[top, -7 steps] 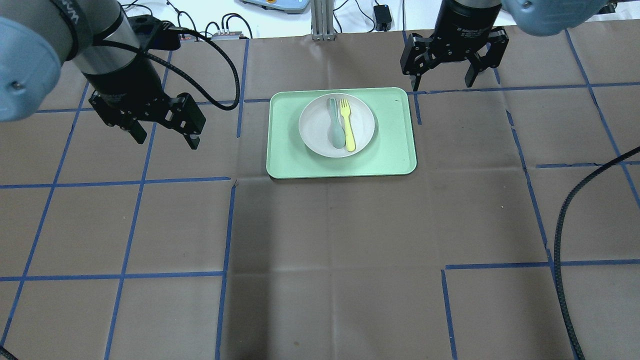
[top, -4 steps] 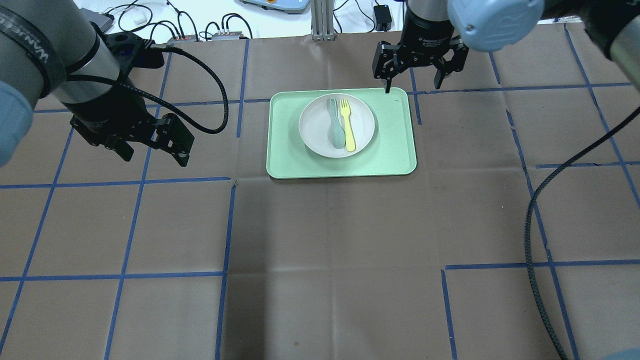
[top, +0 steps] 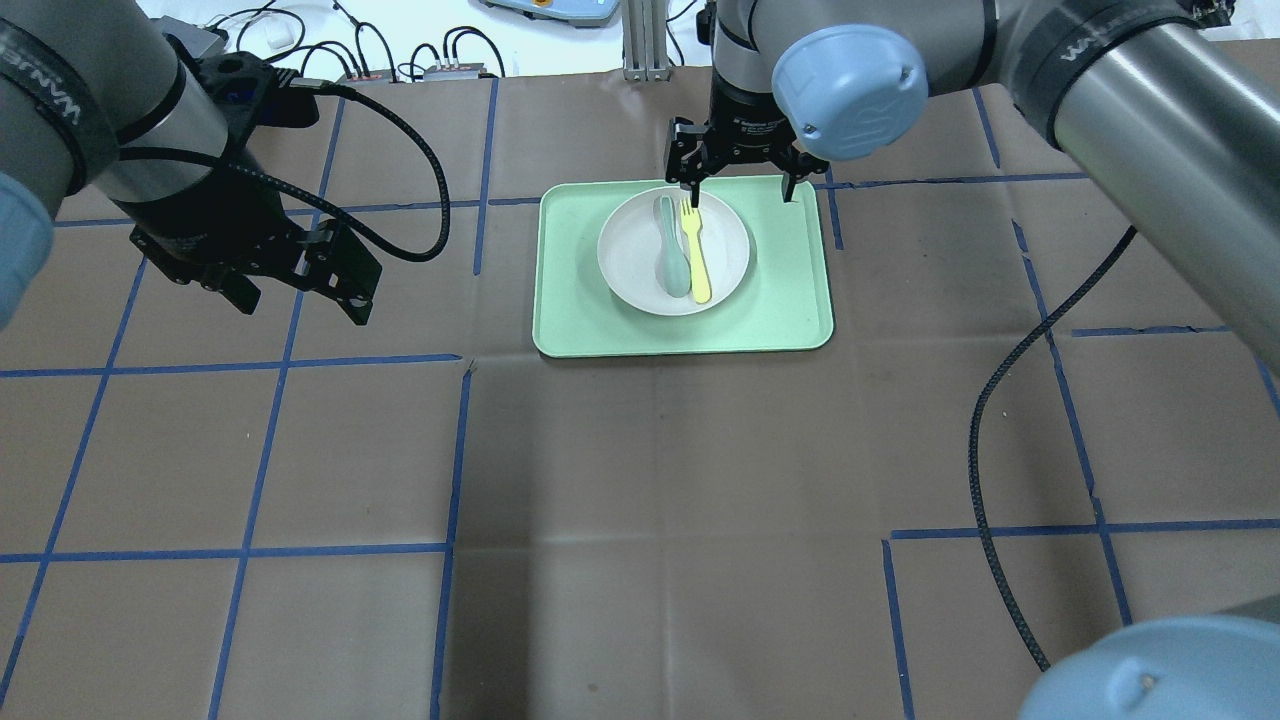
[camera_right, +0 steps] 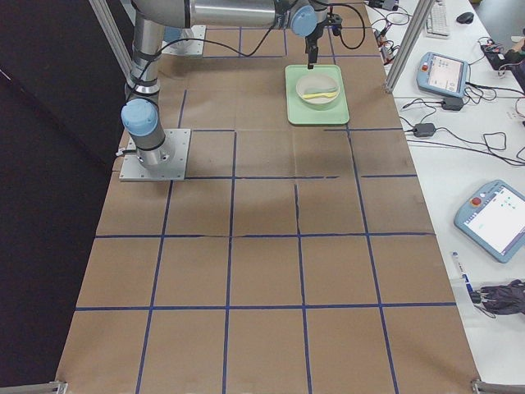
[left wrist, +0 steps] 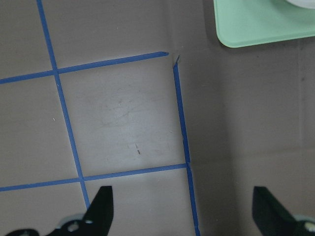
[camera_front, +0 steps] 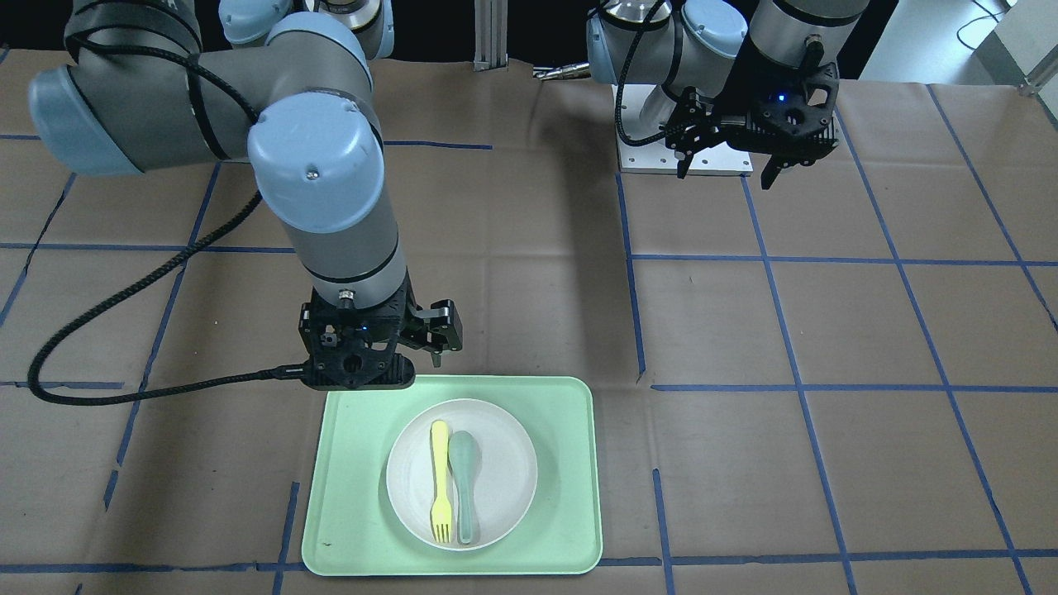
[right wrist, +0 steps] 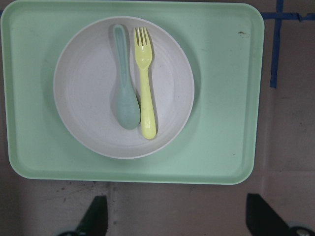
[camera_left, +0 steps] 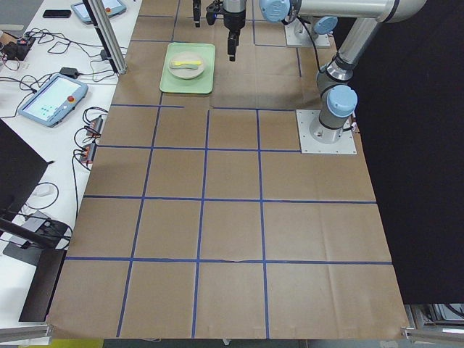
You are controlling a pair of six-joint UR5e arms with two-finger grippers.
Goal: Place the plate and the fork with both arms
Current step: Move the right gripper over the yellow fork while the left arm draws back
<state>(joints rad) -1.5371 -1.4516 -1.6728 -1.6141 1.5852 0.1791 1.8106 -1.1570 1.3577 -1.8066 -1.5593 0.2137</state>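
The off-white plate [top: 635, 265] sits on the pale green tray [top: 785, 300], also in the right wrist view [right wrist: 83, 88]. The yellow fork [top: 693, 250] lies on the plate, tines toward the far side, beside a grey-green spoon [top: 672, 250]; both show in the right wrist view, fork [right wrist: 145, 93] and spoon [right wrist: 125, 98]. My right gripper [top: 740, 188] is open and empty, above the tray's far edge with one fingertip over the fork's tines. My left gripper [top: 300, 298] is open and empty over bare table, left of the tray.
Brown paper with blue tape lines covers the table [top: 660, 480]. The right arm's black cable [top: 985, 450] hangs over the right half. The tray's corner [left wrist: 256, 24] shows at the top of the left wrist view. Cables and a pendant lie beyond the far edge.
My right gripper has moved left, from beyond the tray's right far corner to over the plate's far rim. My left gripper has shifted slightly left and nearer. Both stay open.
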